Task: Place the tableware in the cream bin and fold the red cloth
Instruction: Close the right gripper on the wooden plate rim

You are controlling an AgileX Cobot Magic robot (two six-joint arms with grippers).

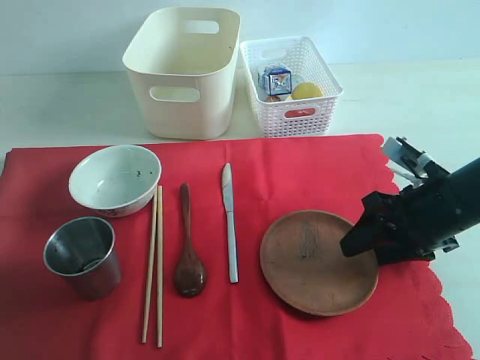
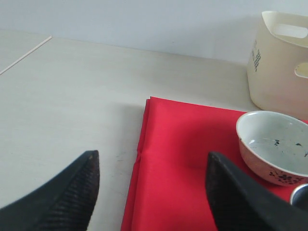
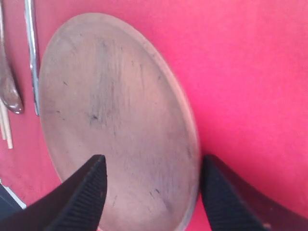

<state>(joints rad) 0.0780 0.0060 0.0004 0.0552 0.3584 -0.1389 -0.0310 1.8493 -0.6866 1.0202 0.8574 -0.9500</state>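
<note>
Tableware lies on the red cloth, so we hold our right gripper spread astride the rim of the round brown plate, graspable all the way round, left gripper gaping empty near the ceramic bowl, cream bin beyond.

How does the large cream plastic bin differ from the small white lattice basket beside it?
The large cream plastic bin is taller and wider than the small white lattice basket. The bin's walls are solid; the basket's are perforated. The basket holds a yellow lemon; the bin shows nothing inside. Both have handle cut-outs.
</note>
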